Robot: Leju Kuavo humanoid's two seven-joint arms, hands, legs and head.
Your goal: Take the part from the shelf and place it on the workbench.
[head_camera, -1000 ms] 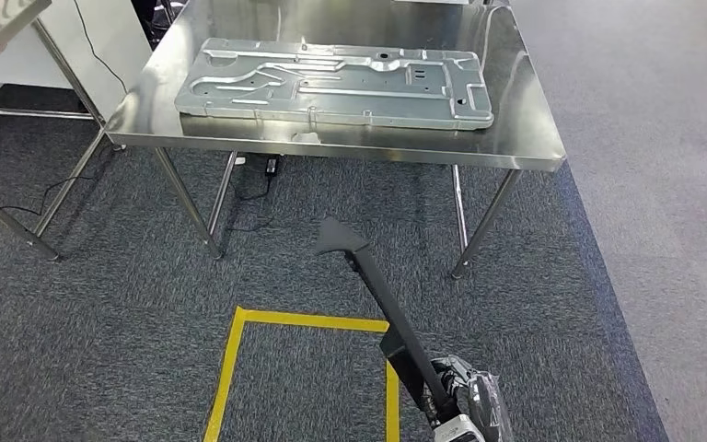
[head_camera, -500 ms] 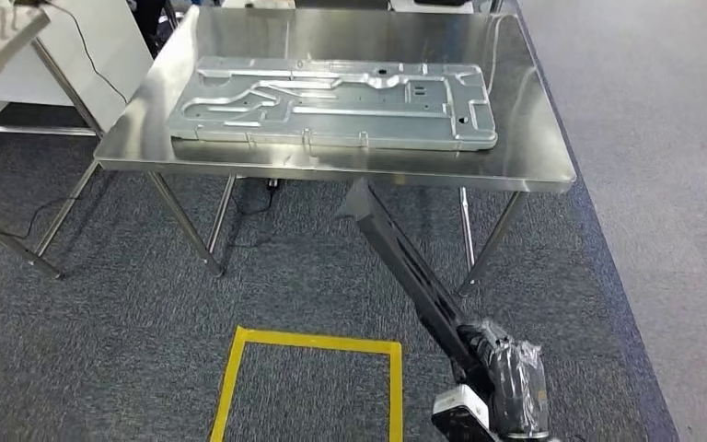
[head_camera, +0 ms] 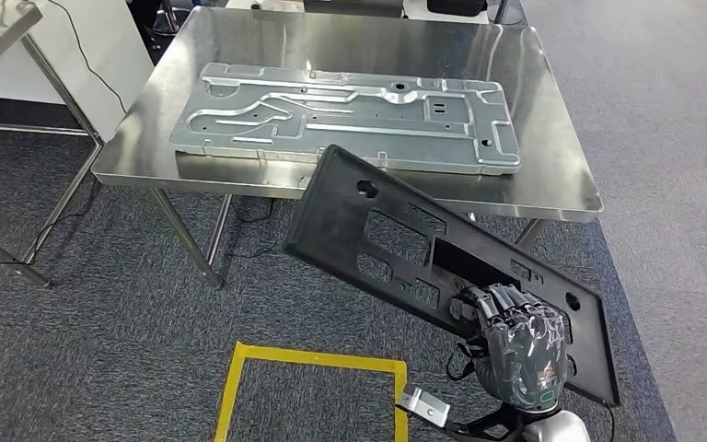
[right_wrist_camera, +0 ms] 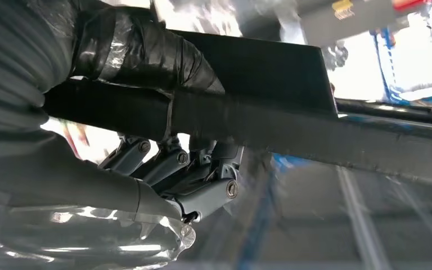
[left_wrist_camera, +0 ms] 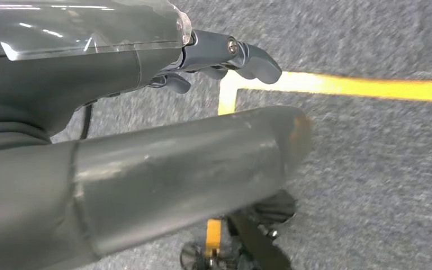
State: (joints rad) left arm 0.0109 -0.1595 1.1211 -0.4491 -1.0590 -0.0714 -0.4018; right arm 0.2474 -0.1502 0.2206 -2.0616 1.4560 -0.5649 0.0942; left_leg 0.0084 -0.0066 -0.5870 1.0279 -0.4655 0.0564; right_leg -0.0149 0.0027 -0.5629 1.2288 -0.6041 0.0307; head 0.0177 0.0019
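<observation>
One flat black part (head_camera: 405, 249), pierced with cutouts, is clamped in the right robot hand (head_camera: 520, 336).

Grey carpet (head_camera: 101, 322) with yellow tape square (head_camera: 308, 359) marked.

A large stamped sheet-metal panel (head_camera: 345, 115) lies flat along a steel table (head_camera: 552, 175). The floor is dark grey carpet (head_camera: 101, 350), with a lighter grey strip (head_camera: 663, 129) running along one side. A square outline of yellow tape (head_camera: 239, 354) is stuck to the carpet in front of the table. A black cable (head_camera: 51, 230) trails over the carpet near the table's legs, and another steel frame (head_camera: 0, 23) stands at the side.
</observation>
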